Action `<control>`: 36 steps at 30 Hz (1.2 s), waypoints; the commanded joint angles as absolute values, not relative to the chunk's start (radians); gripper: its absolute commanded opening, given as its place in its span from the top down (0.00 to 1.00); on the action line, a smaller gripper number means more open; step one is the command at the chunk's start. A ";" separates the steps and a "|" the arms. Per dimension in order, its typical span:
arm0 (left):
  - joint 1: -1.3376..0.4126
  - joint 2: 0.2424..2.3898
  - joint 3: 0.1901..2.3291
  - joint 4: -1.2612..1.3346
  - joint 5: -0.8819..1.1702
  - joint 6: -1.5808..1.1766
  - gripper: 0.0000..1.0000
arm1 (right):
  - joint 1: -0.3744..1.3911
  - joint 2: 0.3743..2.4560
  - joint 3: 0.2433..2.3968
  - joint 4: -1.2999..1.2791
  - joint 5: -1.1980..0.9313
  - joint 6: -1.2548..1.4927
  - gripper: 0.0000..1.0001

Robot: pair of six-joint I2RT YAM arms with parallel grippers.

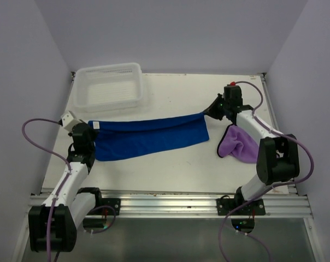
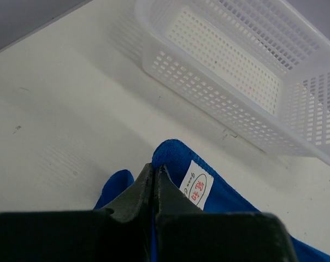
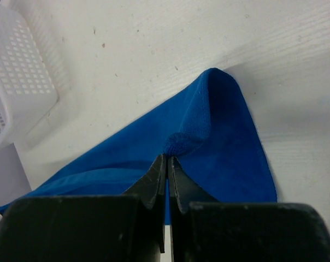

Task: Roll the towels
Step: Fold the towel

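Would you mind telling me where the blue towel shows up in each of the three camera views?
Top external: the blue towel is stretched across the middle of the picture.
Left wrist: bottom centre, its labelled corner pinched in the left gripper.
Right wrist: centre and lower left, a corner pinched in the right gripper.
Shared landmark: the white basket, upper left in top external and right wrist, upper right in left wrist.
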State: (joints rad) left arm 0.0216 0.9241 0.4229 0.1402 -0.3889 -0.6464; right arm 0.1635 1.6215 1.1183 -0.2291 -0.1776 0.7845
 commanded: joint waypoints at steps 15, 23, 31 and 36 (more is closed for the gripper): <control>0.032 0.819 0.354 0.026 -0.405 -0.739 1.00 | 0.158 1.531 0.959 -0.190 -0.160 0.755 1.00; 0.032 0.784 0.311 0.011 -0.390 -0.753 1.00 | 0.158 1.514 0.907 -0.186 -0.146 0.747 1.00; 0.031 0.721 0.261 0.022 -0.364 -0.723 1.00 | 0.160 1.514 0.856 -0.164 -0.153 0.742 1.00; 0.032 0.693 0.235 0.017 -0.361 -0.723 1.00 | 0.160 1.506 0.845 -0.169 -0.152 0.739 1.00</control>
